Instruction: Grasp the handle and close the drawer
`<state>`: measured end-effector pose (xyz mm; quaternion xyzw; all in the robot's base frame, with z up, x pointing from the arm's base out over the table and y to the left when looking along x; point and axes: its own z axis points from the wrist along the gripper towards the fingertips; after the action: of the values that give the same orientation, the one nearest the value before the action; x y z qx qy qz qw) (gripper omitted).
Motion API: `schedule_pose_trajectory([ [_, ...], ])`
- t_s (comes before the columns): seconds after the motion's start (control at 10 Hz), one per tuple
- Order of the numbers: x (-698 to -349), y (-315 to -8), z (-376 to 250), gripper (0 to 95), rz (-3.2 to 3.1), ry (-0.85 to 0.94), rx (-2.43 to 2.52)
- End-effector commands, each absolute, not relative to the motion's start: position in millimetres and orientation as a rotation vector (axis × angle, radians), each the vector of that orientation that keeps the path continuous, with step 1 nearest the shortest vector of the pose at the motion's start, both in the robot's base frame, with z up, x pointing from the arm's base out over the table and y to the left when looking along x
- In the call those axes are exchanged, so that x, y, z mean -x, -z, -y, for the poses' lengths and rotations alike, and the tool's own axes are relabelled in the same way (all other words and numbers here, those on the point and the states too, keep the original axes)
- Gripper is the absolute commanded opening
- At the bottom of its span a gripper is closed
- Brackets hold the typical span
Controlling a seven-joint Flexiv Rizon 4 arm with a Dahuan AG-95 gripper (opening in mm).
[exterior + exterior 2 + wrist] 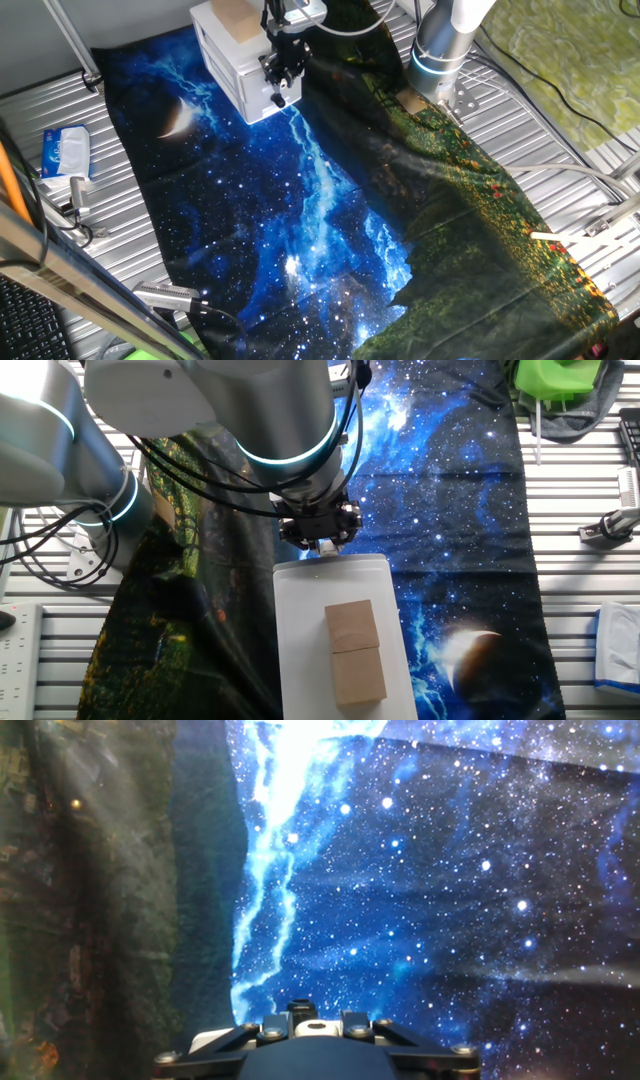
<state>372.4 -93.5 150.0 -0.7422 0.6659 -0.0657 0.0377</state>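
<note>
Arm links (pixel 200 400): I see glossy silver-grey rounded shells — bulky.
Joint rings (pixel 290 455): thin cyan glowing bands on my feed.
Cables (pixel 200 485): black, looping off the arm toward 8 o'clock.
Gripper (pixel 281 72): black — blocky metal linkage.
Screws (pixel 264 1033): I count small silver heads along the dark finger links.

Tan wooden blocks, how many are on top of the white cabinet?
2: both on the cabinet top, end to end and touching, one block nearer the gripper, the other behind it. None seems hidden.
</note>
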Motion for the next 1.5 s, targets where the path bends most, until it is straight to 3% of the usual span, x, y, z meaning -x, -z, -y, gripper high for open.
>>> schedule_pose_trajectory([
  [0.1, -373.0, -151.1, 94.0, 0.0, -2.039, 0.199, 2.282],
  [1.5, -370.7, -147.0, 103.6, 0.0, -2.003, 0.209, 2.301],
])
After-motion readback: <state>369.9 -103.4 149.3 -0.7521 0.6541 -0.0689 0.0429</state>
